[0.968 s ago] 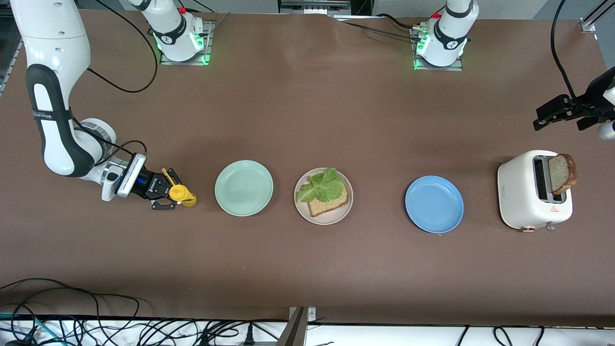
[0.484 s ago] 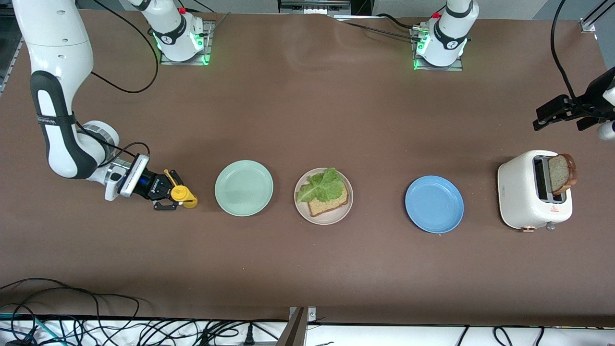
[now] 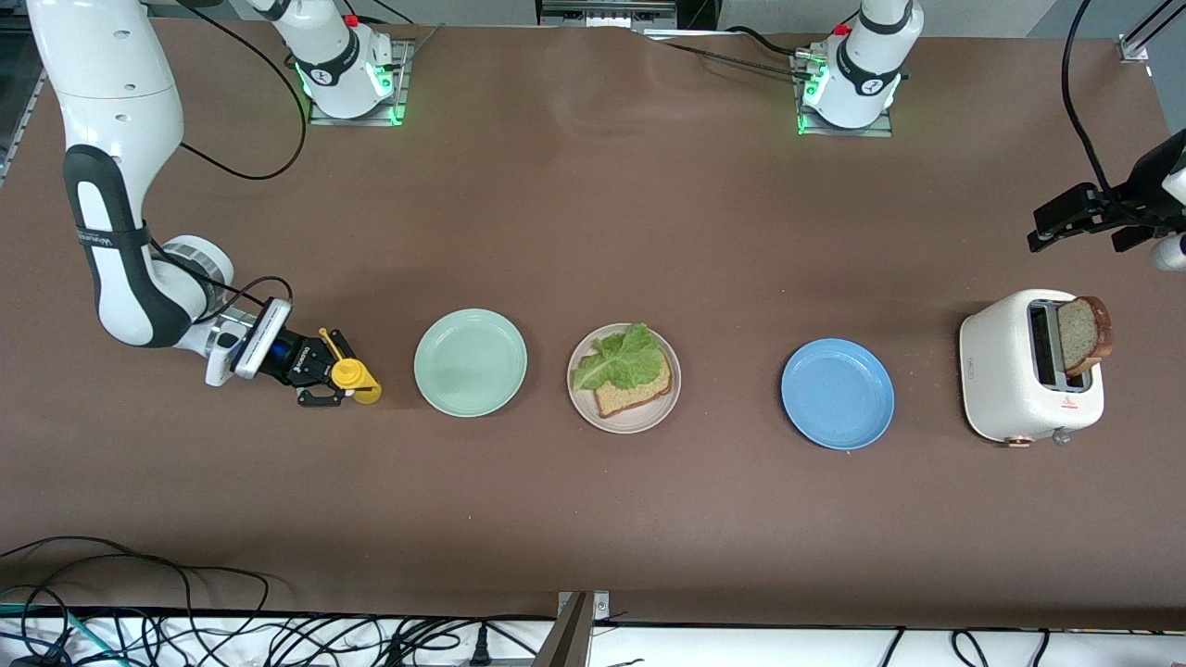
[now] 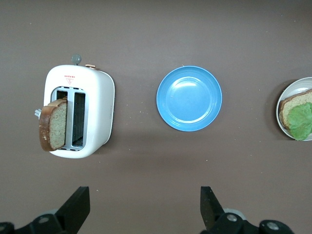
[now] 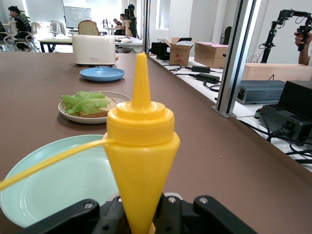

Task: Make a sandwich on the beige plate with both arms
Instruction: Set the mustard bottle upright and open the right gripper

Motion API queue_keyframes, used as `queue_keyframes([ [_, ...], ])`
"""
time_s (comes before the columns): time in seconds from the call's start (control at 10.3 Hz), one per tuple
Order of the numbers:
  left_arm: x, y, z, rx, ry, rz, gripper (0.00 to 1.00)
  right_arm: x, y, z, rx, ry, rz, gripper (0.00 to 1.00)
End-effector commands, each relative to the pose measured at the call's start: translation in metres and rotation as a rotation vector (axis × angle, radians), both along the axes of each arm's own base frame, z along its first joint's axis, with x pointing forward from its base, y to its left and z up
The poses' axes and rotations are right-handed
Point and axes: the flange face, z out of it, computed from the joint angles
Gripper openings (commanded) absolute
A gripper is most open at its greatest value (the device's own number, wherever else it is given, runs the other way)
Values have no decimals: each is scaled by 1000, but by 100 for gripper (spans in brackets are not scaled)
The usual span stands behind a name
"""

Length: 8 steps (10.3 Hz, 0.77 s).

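3 plates in a row — the middle plate (image 3: 584, 401) (bread (image 3: 639, 395) under lettuce (image 3: 619, 361)) between the others.

No legible text; toaster (image 4: 80, 114) has a red label, too small to read.

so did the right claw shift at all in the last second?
Yes, slightly: the right claw, shut on the yellow bottle, edged toward the mint-green plate.

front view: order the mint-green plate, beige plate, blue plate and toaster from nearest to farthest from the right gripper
From the right gripper, shut on the yellow bottle:
1. Mint-green plate, beside it.
2. Beige plate, mid-row.
3. Blue plate, toward the left arm's end.
4. Toaster, at that end.
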Motion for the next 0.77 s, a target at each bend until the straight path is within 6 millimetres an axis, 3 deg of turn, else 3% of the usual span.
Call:
queue_keyframes([
  [0.0,1,0,-1,-5,1,-7,100,1,-2,-3,33,-28,-17,0],
  [0.68,1,1,-1,-5,1,-5,100,0,-6,-9,27,-48,-17,0],
])
